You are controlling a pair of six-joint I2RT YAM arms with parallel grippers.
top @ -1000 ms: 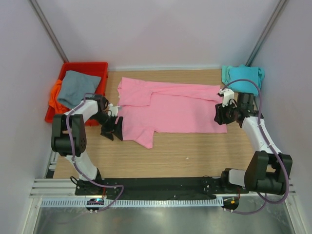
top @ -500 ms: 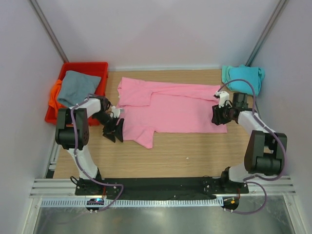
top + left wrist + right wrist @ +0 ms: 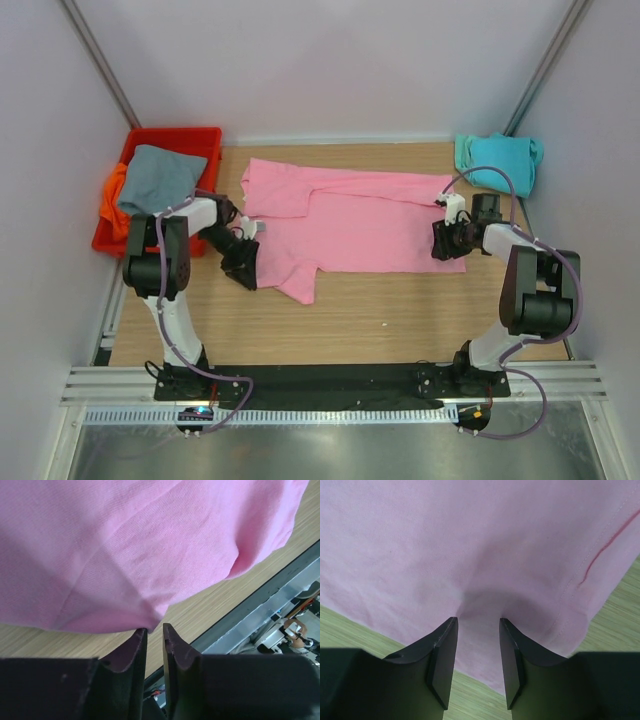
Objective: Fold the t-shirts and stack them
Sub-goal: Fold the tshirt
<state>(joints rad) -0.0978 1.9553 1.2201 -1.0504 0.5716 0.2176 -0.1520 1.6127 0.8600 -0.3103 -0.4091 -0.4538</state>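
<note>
Pink t-shirt [image 3: 370, 225] spread flat on the table [image 3: 380, 310]; left gripper [image 3: 154, 627] at its left sleeve edge, jaws drawn nearly together, cloth possibly nipped, which cannot be told; right gripper [image 3: 477, 621] parted over the puckered right hem.

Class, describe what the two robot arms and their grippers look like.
The left arm and right arm have white links and black joints, each trailing a purple-grey cable. The left gripper and right gripper are black, with two wedge-shaped fingers tapering to tips.
</note>
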